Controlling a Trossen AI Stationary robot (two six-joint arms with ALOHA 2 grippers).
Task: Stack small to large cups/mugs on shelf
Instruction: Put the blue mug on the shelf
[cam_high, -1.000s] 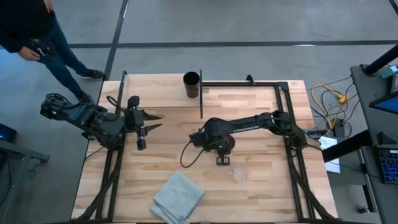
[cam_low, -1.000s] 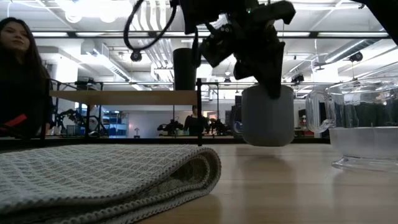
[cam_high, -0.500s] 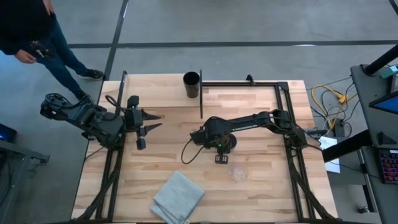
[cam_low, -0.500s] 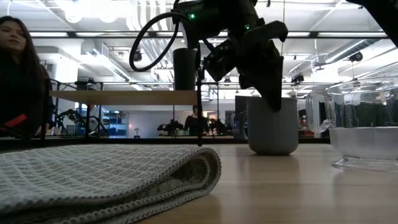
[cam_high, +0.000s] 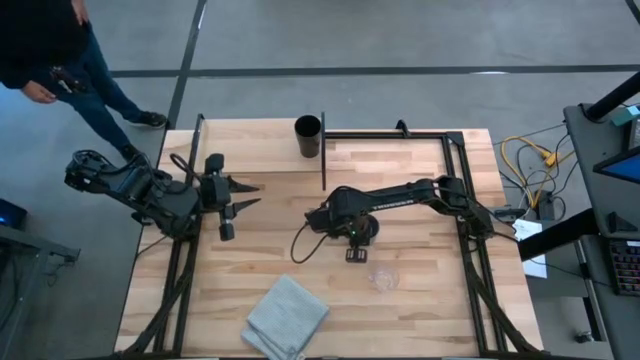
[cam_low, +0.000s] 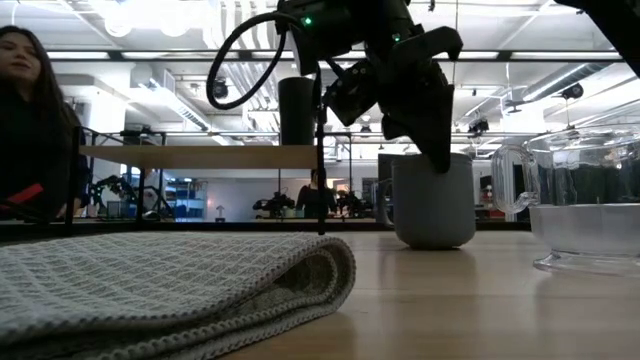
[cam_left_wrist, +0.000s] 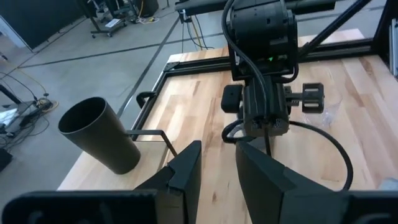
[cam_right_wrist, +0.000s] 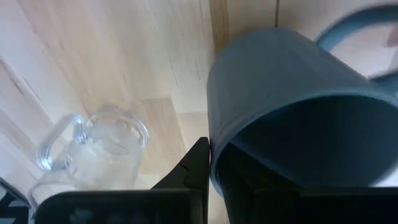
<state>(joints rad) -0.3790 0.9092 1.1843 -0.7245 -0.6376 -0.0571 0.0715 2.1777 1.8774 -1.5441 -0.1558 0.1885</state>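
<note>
A blue-grey handled mug (cam_low: 433, 200) stands on the tabletop right of the middle, and my right gripper (cam_low: 432, 142) is shut on its rim from above. A small clear glass cup (cam_high: 383, 278) stands on its base just nearer the front; it also shows in the right wrist view (cam_right_wrist: 93, 149). A tall black cup (cam_high: 307, 135) stands on the right end of the pale wooden shelf (cam_low: 200, 157). My left gripper (cam_high: 250, 195) hovers open and empty at the table's left, pointing toward the right arm. My right gripper holds the mug by its rim (cam_right_wrist: 214, 165), one finger inside the mug and one outside against its wall. The fingers come from above, slanting down. The mug stands upright with its base on the table, and its handle (cam_right_wrist: 348, 28) is on the side away from the fingers.
A folded grey cloth (cam_high: 288, 315) lies near the front edge, left of the glass cup. Black frame rails (cam_high: 400, 134) run along the table's far and right sides. A person (cam_high: 40, 40) stands beyond the table's far left corner.
My right gripper has gone down with the blue-grey mug. The mug was lifted clear of the table a second ago and now rests on its base, shifted slightly in the low view. The gripper stays shut on the rim.
</note>
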